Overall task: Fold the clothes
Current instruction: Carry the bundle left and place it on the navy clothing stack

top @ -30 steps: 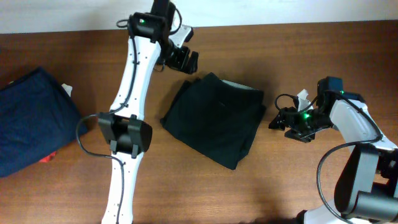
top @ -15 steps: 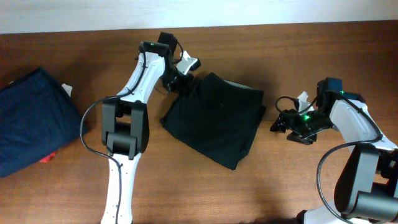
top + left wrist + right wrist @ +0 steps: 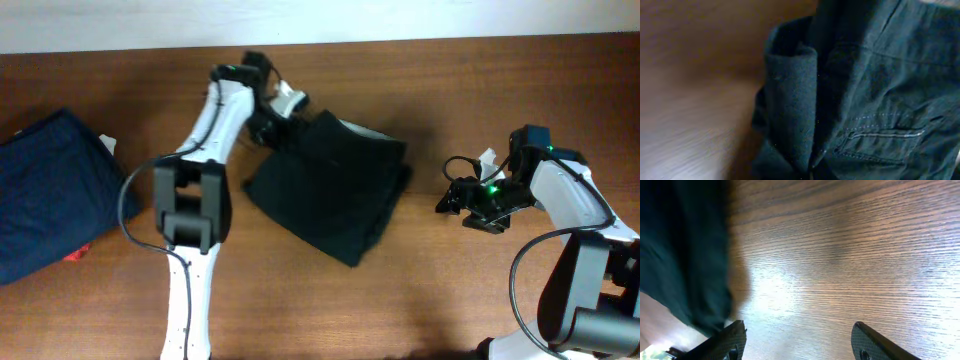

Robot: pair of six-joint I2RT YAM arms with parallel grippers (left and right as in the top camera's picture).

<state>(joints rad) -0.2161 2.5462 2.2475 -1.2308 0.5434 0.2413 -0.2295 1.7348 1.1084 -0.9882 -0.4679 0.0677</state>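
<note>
Brown wooden worktop (image 3: 450,290); black shorts (image 3: 330,195) laid part-folded at its middle. Left hand (image 3: 276,120) set at their far-left corner, fingers buried in cloth, gripping it; right hand (image 3: 462,198) held open, apart to the right. The fold could be dragged askew if one corner alone is pulled.

Black shorts (image 3: 325,190) lie folded on the worktop (image 3: 420,300). Left gripper (image 3: 272,120) clamps their upper-left corner. Right gripper (image 3: 455,197) stands apart to their right. Navy garment (image 3: 45,195) lies well to their left.
</note>
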